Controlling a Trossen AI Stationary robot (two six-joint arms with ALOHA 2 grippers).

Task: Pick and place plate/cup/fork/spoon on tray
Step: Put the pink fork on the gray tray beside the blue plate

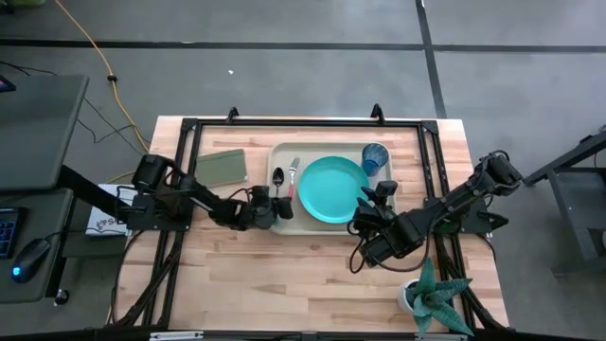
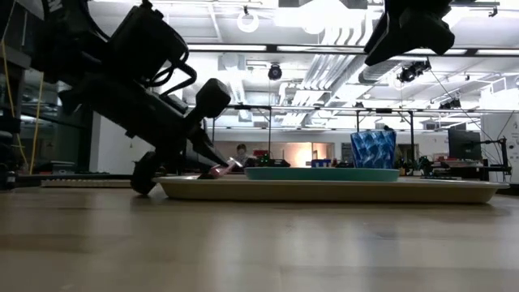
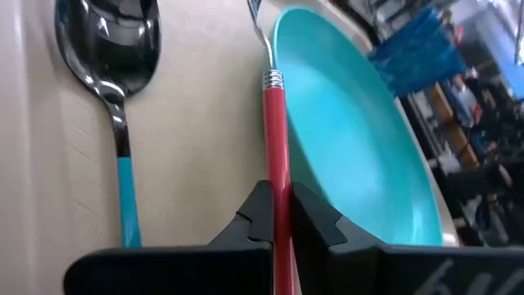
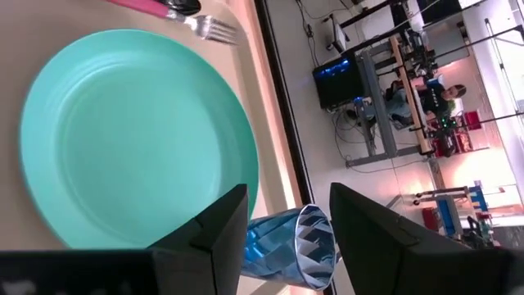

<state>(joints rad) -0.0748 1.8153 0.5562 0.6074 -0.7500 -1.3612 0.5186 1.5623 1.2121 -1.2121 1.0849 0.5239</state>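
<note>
The beige tray (image 1: 284,224) lies at the table's far middle. On it are the turquoise plate (image 1: 331,189), the blue cup (image 1: 375,158) at its far right corner, and the blue-handled spoon (image 1: 278,177), which lies flat left of the red-handled fork (image 1: 292,180). My left gripper (image 1: 280,206) is low at the tray's left part, shut on the fork (image 3: 277,123). My right gripper (image 1: 379,201) is open and empty, raised over the plate's right edge. In the right wrist view its fingers (image 4: 214,229) stand short of the cup (image 4: 286,238). My left gripper pinches the fork's red handle (image 3: 279,176) between its two fingertips, toward the handle's free end. The fingers come low from the table's left and near side and lie along the fork. The fork points toward the far edge between the spoon (image 3: 115,65) and the plate's rim (image 3: 286,49).
A flat olive-green rectangle (image 1: 222,166) lies on the table left of the tray. A white pot with a spiky green plant (image 1: 436,298) stands at the near right. Bare wood lies across the near half of the table (image 1: 284,284).
</note>
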